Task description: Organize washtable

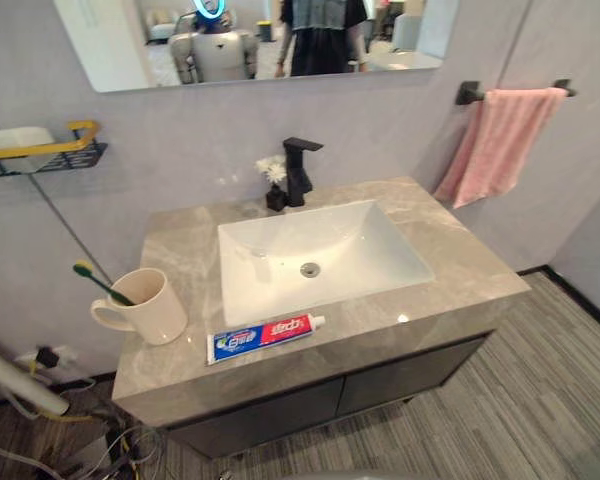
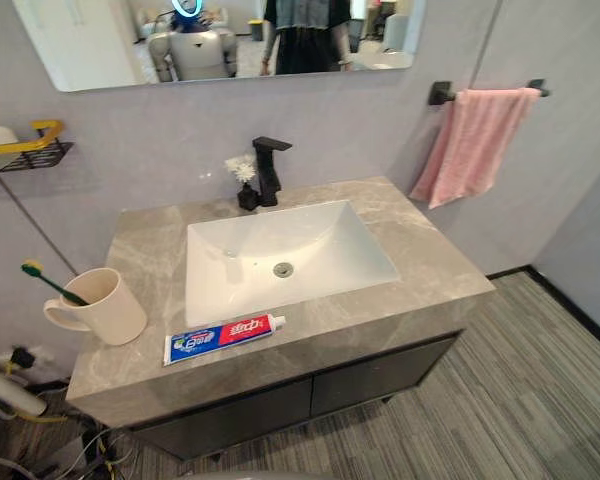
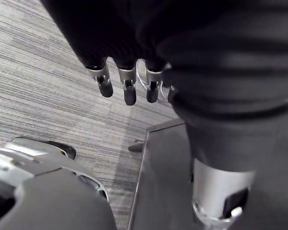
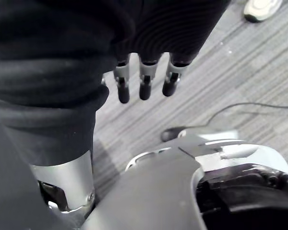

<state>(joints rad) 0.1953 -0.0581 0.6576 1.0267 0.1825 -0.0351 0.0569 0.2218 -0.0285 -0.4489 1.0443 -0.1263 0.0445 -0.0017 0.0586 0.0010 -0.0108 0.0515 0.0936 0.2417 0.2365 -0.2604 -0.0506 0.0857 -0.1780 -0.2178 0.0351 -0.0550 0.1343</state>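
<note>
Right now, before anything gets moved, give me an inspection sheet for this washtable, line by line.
Surface: grey marble-look countertop with a white sink set in it.
Job's things: toothpaste tube lying along the front edge before the sink; cream mug at the left front, toothbrush leaning in it.
Clutter: small vase of white flowers beside the black faucet.
Hands: left hand and right hand both open, hanging over the floor, holding nothing.
Cables: loose wires on the floor by the cabinet's left corner.
Surroundings: pink towel on a wall bar at right; wall shelf at left; mirror above, a person reflected.
</note>
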